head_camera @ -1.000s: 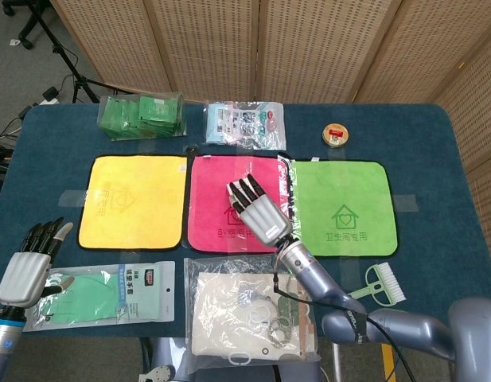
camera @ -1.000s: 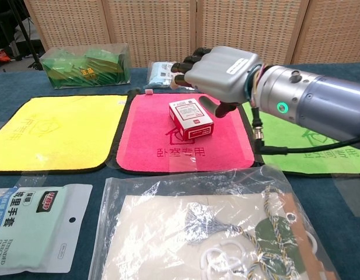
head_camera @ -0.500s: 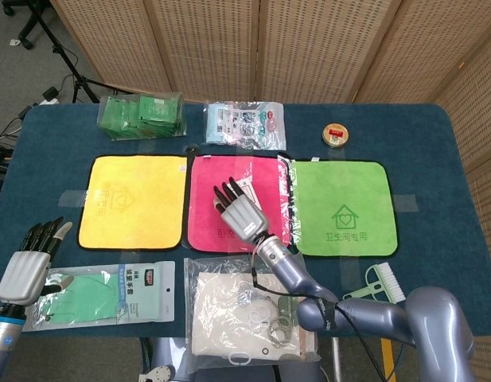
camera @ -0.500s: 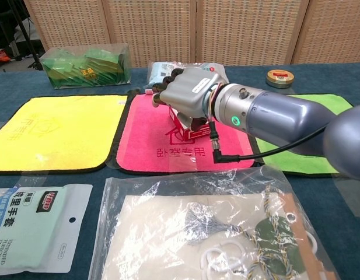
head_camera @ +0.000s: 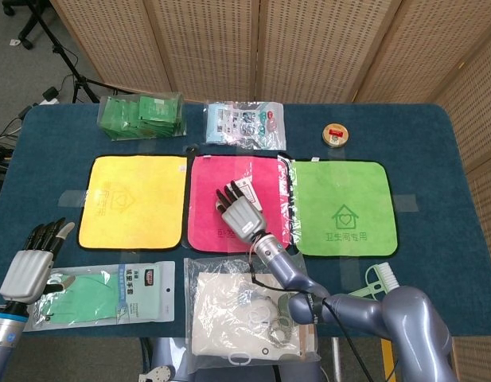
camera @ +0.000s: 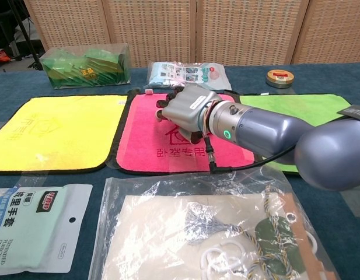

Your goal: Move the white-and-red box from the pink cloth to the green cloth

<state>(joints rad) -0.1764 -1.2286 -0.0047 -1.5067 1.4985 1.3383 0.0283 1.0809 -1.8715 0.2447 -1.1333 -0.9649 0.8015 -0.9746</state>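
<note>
The white-and-red box lies on the pink cloth (head_camera: pixel 209 179) (camera: pixel 144 137), almost wholly hidden under my right hand (head_camera: pixel 241 211) (camera: pixel 188 111). The hand sits low over the box. Its fingers (camera: pixel 162 112) curl down past the box's far left side, and the thumb is tucked under on the near side. Whether they grip the box does not show. The green cloth (head_camera: pixel 340 207) (camera: pixel 285 105) lies directly right of the pink one, bare. My left hand (head_camera: pixel 30 267) hovers at the table's near left edge with its fingers straight and apart, holding nothing.
A yellow cloth (head_camera: pixel 134 199) lies left of the pink one. At the back are a bag of green packets (head_camera: pixel 142 115), a blue-white packet (head_camera: pixel 245 123) and a round tin (head_camera: pixel 335 134). Near the front lie a glove packet (head_camera: pixel 106 294), a clear bag (head_camera: pixel 245 306) and a brush (head_camera: pixel 380 282).
My right hand has swung left and down from beside the box until it covers it, hiding the box in the chest view. The left hand has barely moved.
</note>
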